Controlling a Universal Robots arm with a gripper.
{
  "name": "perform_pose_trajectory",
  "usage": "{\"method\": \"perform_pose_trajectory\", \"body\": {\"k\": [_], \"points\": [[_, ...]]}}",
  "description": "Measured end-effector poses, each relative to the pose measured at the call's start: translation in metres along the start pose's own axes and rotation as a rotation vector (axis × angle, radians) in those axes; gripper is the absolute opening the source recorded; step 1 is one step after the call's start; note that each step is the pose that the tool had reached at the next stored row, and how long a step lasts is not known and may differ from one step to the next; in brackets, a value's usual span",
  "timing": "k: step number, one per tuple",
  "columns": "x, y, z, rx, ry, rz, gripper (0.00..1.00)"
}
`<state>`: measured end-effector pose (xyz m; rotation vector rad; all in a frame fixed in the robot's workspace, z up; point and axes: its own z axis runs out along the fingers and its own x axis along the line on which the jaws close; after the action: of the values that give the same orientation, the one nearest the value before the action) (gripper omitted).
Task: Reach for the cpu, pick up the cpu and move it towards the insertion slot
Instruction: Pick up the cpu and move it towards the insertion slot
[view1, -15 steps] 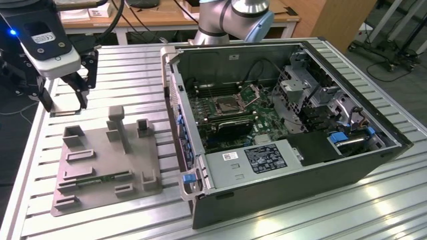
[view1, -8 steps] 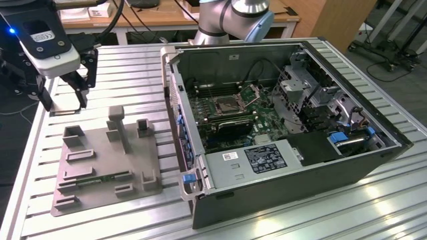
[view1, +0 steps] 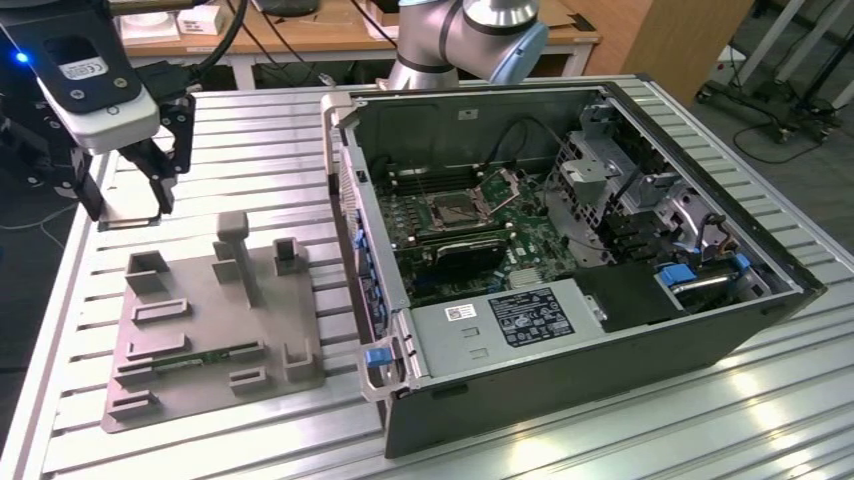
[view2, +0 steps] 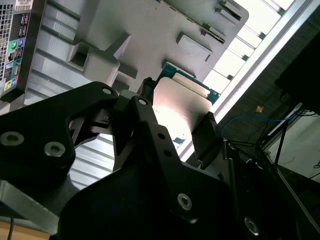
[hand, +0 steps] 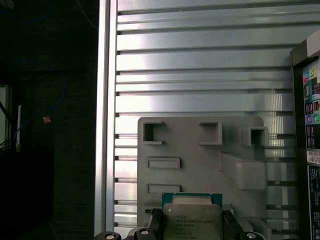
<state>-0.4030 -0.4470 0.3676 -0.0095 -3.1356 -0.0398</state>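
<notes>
End effector (view1: 131, 205) clamped on the cpu (hand: 192, 216), chip flat btwn its fingers, hanging by one end of the grey parts tray (view1: 200, 330) on the bench (view1: 240, 130). Insertion slot (view1: 461, 210) sits well apart, toward the exterior view's right, inside the open PC case (view1: 601, 360).

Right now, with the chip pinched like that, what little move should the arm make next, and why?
Probably carry it sideways toward the exterior view's right. The end effector is shut on the chip near the grey tray, while the socket sits inside the open computer case. The case wall stands between them, so a high path seems wise.
</notes>
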Motion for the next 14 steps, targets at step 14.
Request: {"method": "perform_pose_trajectory", "body": {"k": [14], "points": [[-0.0003,0.0003,-0.0112,0.0,0.0,0.0,0.54]]}}
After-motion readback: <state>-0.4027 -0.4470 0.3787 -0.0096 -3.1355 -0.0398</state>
